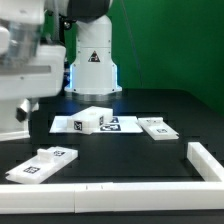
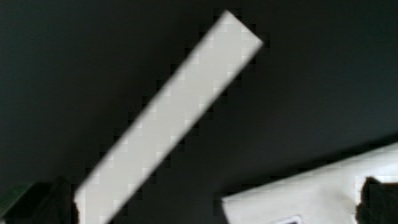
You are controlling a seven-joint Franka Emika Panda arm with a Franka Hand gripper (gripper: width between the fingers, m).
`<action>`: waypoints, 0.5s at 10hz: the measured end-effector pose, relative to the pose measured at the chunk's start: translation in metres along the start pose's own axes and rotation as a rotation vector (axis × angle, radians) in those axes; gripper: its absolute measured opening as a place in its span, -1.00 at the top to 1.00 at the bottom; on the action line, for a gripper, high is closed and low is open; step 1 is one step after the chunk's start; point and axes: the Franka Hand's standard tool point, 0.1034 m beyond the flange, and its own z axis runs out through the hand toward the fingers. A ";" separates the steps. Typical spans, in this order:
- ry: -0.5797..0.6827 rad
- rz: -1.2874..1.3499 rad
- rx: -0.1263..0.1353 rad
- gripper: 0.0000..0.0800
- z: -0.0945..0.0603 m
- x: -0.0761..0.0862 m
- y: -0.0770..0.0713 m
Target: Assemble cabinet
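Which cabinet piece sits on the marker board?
The box body, mid-table. The panels at the exterior view's left and right lie on bare black table.

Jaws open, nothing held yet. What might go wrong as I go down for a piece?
The wrist view shows a white strip and a second white piece under the open jaws; closing might catch the wrong one.
The panel at the exterior view's left lies close to the front rail; a skewed descent might clip the rail.

Lab: green backdrop (image 1: 175,40), marker board (image 1: 124,125).
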 end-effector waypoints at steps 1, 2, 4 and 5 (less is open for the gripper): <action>-0.047 -0.008 0.001 -0.99 -0.005 -0.003 0.000; -0.091 -0.014 0.028 -0.99 -0.006 0.001 -0.009; -0.175 -0.025 0.060 -0.99 -0.002 0.008 -0.018; -0.184 -0.036 0.064 -0.99 -0.001 0.012 -0.019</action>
